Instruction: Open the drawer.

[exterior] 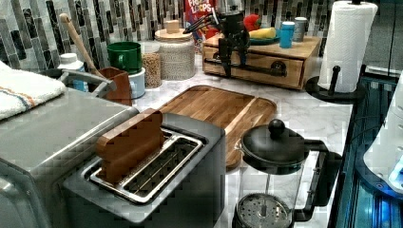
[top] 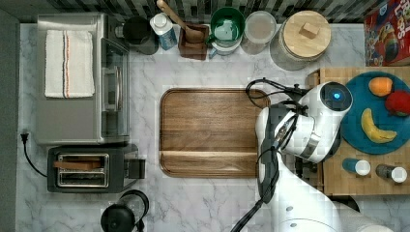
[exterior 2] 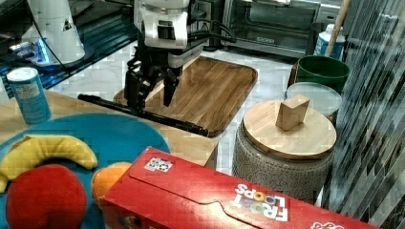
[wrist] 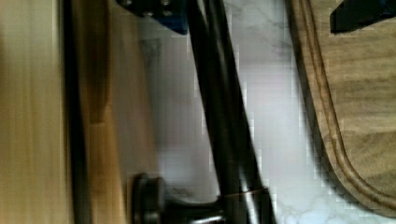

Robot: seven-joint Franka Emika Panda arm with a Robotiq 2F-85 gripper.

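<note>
Counter: the white marbled counter carries everything; at the top view's left stand a steel oven and a toaster.
Tray: the dark brown rounded-corner wooden tray lies mid-counter, bare, just beside the drawer front.
Arm: the white Franka arm reaches over the gap between tray and drawer unit in the top view.
Jaws: the black gripper hangs with its jaws apart, one finger on each side of the bar; nothing is clamped yet, as far as the right view shows.
Handle: the long black bar handle runs along the drawer front; in the wrist view the long black bar handle passes between a blue-padded finger and a dark finger at the frame's corners.
Drawer: the light bamboo-wood drawer sits at the top view's right, under a shelf with a blue plate of fruit; it looks shut, its front flush with the case.
Step in hand: positioning on the handle, before any pull.
Next move: likely bring the jaws together on the bar, then draw straight out toward the tray, keeping the pull level so the bar does not slip.
</note>
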